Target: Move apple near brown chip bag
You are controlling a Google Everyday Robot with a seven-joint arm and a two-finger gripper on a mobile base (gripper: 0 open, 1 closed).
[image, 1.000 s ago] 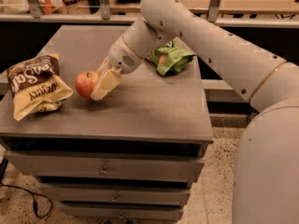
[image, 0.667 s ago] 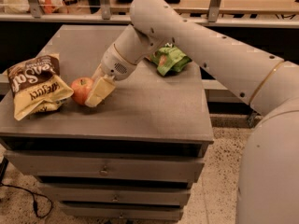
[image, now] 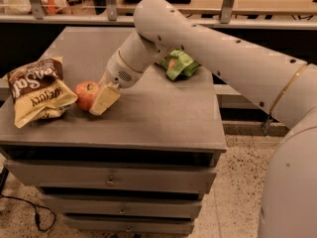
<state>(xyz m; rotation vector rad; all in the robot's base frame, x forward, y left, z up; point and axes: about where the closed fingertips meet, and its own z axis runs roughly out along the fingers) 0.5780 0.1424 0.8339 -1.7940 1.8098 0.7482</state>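
Note:
The red apple is on the grey cabinet top, just right of the brown chip bag, almost touching its edge. The bag lies at the left edge of the top, dark brown above with white lettering and tan-yellow below. My gripper is at the apple, its pale near finger on the apple's right side. The far finger is hidden behind the apple. My white arm reaches in from the right.
A green chip bag lies at the back right of the top, behind my arm. Drawers are below the top. A shelf with rails runs along the back. A black cable lies on the floor at left.
My gripper and the apple have moved slightly left across the top, toward the brown chip bag. The apple still sits close beside the bag.

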